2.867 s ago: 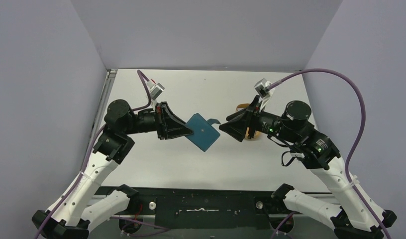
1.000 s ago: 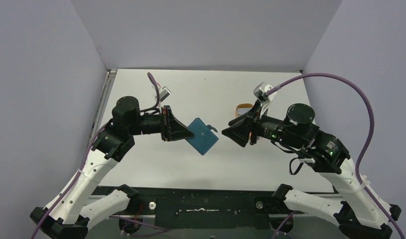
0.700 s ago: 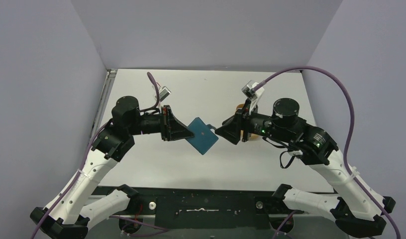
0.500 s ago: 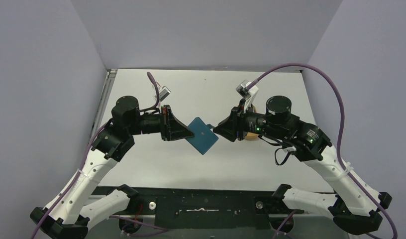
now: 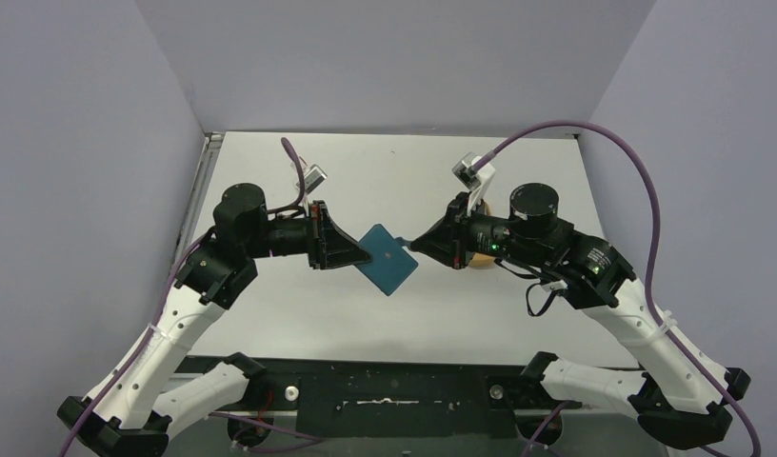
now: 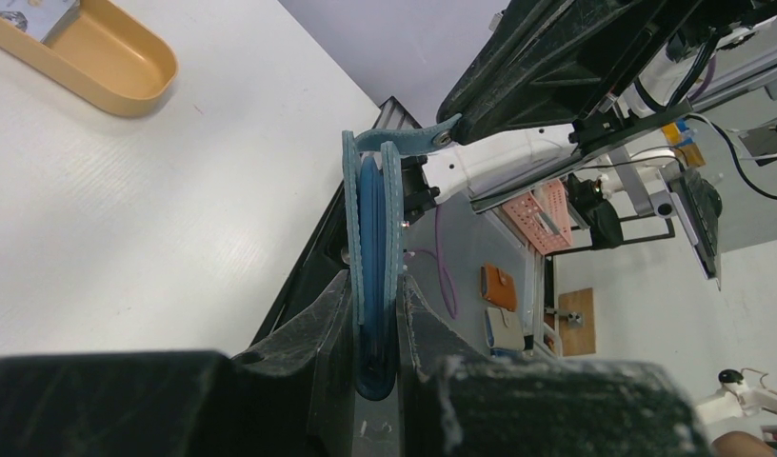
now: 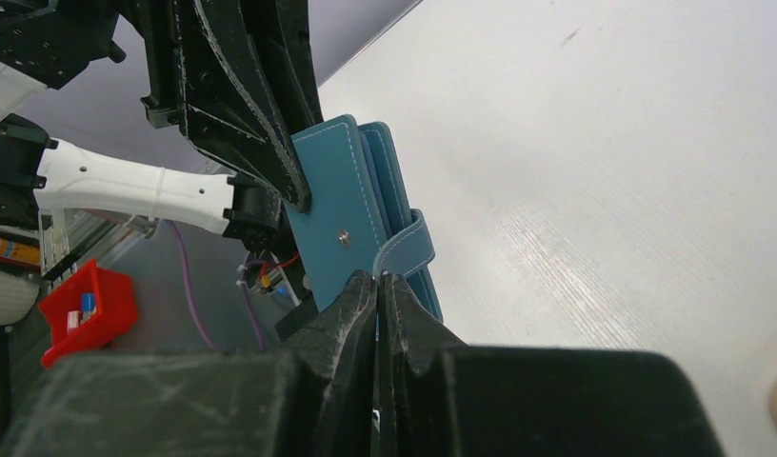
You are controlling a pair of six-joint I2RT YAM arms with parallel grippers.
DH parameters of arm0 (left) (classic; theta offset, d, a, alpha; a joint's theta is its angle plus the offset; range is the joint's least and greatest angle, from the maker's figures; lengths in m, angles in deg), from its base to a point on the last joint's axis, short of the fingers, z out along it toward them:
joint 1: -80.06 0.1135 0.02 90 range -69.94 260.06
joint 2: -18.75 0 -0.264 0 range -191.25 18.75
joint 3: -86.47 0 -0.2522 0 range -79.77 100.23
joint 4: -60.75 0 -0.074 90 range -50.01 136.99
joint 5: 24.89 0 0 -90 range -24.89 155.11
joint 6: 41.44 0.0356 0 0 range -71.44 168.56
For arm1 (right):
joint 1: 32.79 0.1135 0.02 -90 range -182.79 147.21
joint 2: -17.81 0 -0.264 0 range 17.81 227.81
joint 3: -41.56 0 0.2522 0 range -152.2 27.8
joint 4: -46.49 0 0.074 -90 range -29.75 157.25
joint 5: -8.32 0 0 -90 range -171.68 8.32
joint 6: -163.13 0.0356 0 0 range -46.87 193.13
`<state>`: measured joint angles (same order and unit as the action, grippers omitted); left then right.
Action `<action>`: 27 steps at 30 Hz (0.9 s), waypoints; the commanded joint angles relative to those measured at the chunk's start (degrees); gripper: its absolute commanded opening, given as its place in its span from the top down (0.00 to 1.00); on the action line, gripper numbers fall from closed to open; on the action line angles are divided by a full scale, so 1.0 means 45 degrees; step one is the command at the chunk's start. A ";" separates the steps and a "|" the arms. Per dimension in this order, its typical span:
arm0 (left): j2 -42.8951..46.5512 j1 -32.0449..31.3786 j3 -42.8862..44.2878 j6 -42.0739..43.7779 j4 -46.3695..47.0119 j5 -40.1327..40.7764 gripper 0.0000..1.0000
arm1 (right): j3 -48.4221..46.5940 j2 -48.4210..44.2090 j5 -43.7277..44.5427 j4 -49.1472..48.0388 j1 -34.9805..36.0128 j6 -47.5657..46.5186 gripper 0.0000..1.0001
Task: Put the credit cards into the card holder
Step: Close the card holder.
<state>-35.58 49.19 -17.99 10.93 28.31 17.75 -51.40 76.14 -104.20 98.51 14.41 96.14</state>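
Left tool [image 6: 375, 282] clamps card holder [image 5: 389, 263] (stitched, square).

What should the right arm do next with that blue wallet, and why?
Probably pull gently back to draw the snap tab open. The left gripper clamps the closed card holder in the air, and the right gripper is shut at the tab's tip.

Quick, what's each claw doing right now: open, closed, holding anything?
Left claw: closed on the card holder.
Right claw: closed at the snap tab; whether it pinches it cannot be told.
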 commanded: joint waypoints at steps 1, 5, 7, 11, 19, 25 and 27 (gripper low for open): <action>0.0097 0.0044 0.0707 0.0209 0.0308 -0.0288 1.00 | -0.0663 0.0007 -0.0250 -0.0510 -0.0049 -0.0132 1.00; -0.0188 0.0027 0.1045 -0.0038 0.0088 -0.0279 1.00 | -0.1086 0.0490 -0.0070 -0.0043 0.0189 -0.0422 1.00; -0.0419 -0.0008 0.1380 -0.0090 -0.0219 -0.0293 1.00 | -0.1284 0.0771 0.0176 0.0254 0.0281 -0.0574 1.00; -0.0762 -0.0034 0.1993 -0.0023 -0.0926 -0.0144 1.00 | -0.1457 0.1337 0.0231 0.0627 0.0395 -0.0777 1.00; -0.1108 -0.0073 0.2346 -0.0034 -0.1852 0.0146 1.00 | -0.1063 0.1468 0.0360 0.0299 0.0445 -0.0545 1.00; -0.1142 -0.0073 0.2384 -0.0221 -0.1807 0.0194 1.00 | -0.1001 0.1661 0.0660 0.0361 0.0577 -0.0454 1.00; -0.1165 -0.0073 0.2396 -0.0296 -0.1755 0.0196 1.00 | -0.1040 0.1750 0.0845 0.0405 0.0675 -0.0445 1.00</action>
<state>-40.97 49.08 -11.08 10.21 18.44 19.72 -56.08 83.20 -102.43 101.55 16.40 93.75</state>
